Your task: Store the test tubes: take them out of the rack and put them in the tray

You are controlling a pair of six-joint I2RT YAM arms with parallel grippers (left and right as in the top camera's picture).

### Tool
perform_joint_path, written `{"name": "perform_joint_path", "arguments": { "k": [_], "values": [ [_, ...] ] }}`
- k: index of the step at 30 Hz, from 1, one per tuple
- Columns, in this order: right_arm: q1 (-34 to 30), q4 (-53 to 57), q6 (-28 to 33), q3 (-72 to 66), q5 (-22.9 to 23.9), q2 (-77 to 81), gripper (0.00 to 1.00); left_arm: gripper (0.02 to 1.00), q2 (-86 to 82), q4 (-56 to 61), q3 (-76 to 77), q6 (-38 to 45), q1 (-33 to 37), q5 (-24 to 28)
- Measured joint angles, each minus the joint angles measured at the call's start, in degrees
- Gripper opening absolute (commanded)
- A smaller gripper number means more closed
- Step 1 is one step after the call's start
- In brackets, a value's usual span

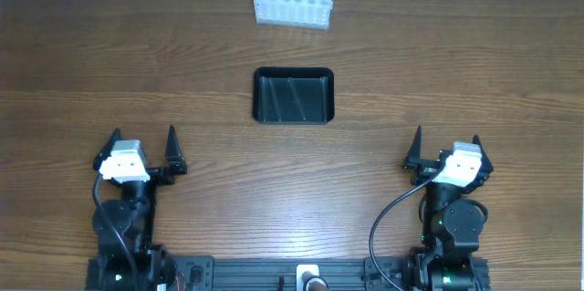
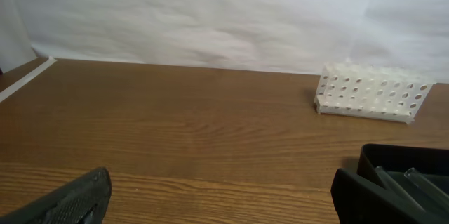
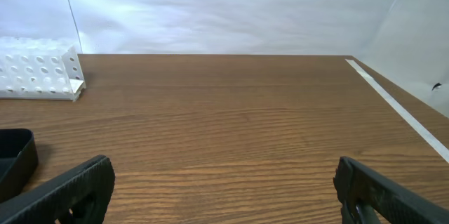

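Top view: left gripper (image 1: 144, 132) and right gripper (image 1: 447, 136) sit well apart, jaws spread wide.

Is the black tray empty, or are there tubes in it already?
Not empty. Clear test tubes lie slanted inside the tray, visible from above and from the left wrist view.

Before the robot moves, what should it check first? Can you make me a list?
1. Left gripper open, holding nothing: ok.
2. Right gripper open, holding nothing: ok.
3. Rack upright, nothing blocking it: ok.
4. Tray sits just in front of the rack, with test tubes lying inside: ok.
5. Any tubes waiting in the rack: cannot tell.
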State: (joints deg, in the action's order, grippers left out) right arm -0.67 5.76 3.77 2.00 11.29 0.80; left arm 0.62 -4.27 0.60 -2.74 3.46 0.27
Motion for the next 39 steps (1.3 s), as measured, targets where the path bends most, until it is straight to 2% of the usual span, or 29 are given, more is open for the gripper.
{"name": "perform_joint_path", "arguments": {
  "k": [6,18,39],
  "values": [
    [0.0,0.2,0.0,0.0,-0.5,0.0,0.993,0.998,0.0,0.0,0.0,0.0,0.0,0.0],
    [0.0,0.4,0.1,0.0,-6.8,0.0,0.993,1.000,0.0,0.0,0.0,0.0,0.0,0.0],
    [0.0,0.4,0.1,0.0,-7.8,0.0,0.993,0.998,0.0,0.0,0.0,0.0,0.0,0.0]
  ]
}}
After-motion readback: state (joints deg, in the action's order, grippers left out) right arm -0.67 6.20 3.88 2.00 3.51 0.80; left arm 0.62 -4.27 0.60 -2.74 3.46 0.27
